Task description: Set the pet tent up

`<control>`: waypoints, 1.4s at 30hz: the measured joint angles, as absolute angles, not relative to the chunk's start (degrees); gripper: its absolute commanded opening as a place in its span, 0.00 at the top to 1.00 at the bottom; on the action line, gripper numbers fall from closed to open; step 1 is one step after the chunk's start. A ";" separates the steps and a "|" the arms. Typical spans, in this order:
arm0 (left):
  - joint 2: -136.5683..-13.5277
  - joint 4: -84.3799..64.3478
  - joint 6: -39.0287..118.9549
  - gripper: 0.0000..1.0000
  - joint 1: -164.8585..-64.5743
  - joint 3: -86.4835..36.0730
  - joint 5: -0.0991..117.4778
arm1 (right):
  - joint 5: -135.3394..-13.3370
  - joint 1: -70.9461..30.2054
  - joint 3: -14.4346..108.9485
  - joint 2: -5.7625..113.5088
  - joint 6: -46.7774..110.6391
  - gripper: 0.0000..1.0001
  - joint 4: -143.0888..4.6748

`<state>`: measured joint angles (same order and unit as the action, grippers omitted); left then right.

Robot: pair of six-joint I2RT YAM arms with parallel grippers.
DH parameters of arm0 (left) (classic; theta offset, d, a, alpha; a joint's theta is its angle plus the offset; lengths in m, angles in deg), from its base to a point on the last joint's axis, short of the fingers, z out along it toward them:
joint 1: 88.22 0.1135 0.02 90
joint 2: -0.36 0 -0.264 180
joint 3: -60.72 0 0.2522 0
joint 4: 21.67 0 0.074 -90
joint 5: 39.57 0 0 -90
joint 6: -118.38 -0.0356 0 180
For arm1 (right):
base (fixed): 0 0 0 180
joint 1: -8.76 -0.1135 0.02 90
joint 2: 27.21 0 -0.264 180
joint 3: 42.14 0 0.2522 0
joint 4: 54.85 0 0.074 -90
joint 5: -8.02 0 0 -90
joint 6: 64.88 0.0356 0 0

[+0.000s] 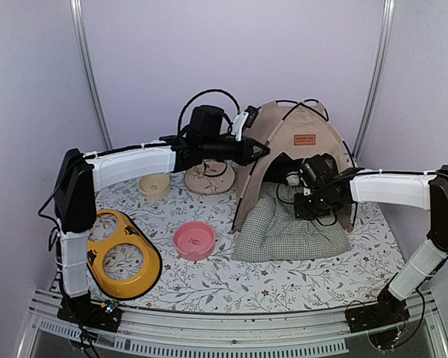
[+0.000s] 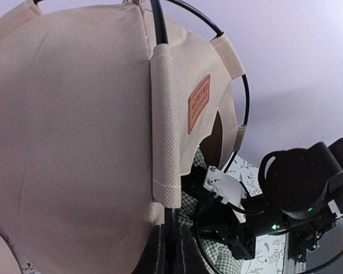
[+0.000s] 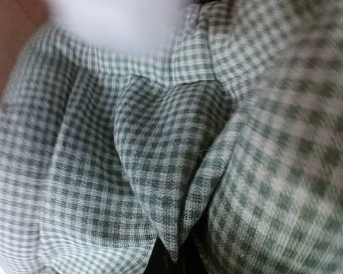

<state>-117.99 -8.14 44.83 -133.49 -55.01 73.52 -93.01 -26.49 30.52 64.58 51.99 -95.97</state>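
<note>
The pet tent (image 2: 74,142) runs off the left wrist view. The pompom (image 3: 120,20) is blurry. The label (image 1: 305,139) is too small to read.

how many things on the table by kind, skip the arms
tent: 1
cushion: 1
bowls: 2, pink bowl and cream bowl
yellow bowl stand: 1
beige disc: 1
total: 6
</note>
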 measured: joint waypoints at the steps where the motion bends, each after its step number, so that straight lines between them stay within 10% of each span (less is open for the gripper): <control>1: -117.99 -8.05 44.70 1.00 -133.49 -55.01 73.78 | -92.98 -26.07 31.70 64.58 51.77 1.00 -96.10; 17: -118.05 -7.07 42.86 1.00 -133.73 -55.01 78.35 | -93.31 -16.08 39.17 72.86 47.07 1.00 -91.64; 30: -118.05 -4.49 44.94 1.00 -134.46 -56.56 72.71 | -93.84 -20.15 38.80 73.04 46.50 0.24 -88.77; 42: -118.07 -4.30 47.13 1.00 -134.76 -56.52 68.97 | -93.62 -20.50 29.84 53.78 48.36 0.08 -93.10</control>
<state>-118.07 -4.30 47.13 -134.76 -56.52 68.97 -93.62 -20.50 29.84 53.78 48.36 -93.10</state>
